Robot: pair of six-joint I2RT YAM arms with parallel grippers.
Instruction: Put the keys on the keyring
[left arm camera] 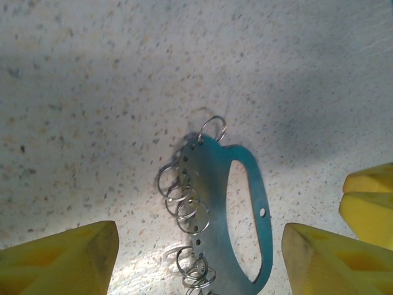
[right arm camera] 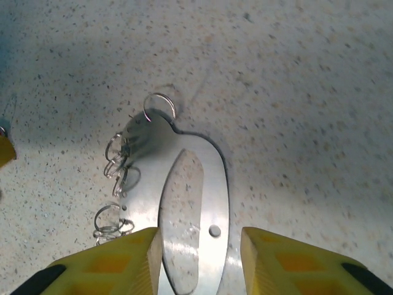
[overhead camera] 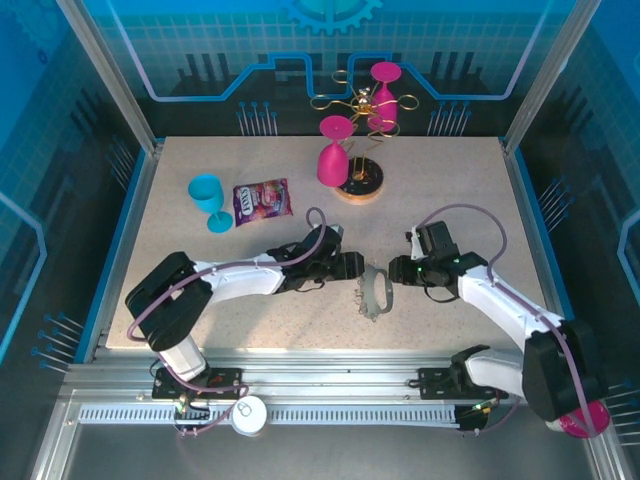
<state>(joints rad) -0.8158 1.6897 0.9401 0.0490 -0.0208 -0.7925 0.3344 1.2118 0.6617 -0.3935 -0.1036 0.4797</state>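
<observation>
The keyring [overhead camera: 377, 292] is a flat grey metal loop with several thin wire rings along one edge, lying on the speckled table between both arms. In the left wrist view the keyring [left arm camera: 212, 184] lies between the wide-apart yellow fingers [left arm camera: 67, 261] of my left gripper [left arm camera: 199, 264], which is open and not touching it. My right gripper [right arm camera: 201, 264] is open, and its fingers are above and beside the plain band of the keyring [right arm camera: 215, 203]. From above, the left gripper [overhead camera: 355, 268] and right gripper [overhead camera: 396, 272] face each other across the loop. The red-headed key is out of view.
A gold wire glass rack [overhead camera: 360, 105] on a round wooden base [overhead camera: 360, 185] stands at the back with two pink goblets [overhead camera: 335, 155]. A blue cup [overhead camera: 208, 198] and a purple snack packet [overhead camera: 262, 202] lie back left. A right gripper finger [left arm camera: 368, 196] shows in the left wrist view.
</observation>
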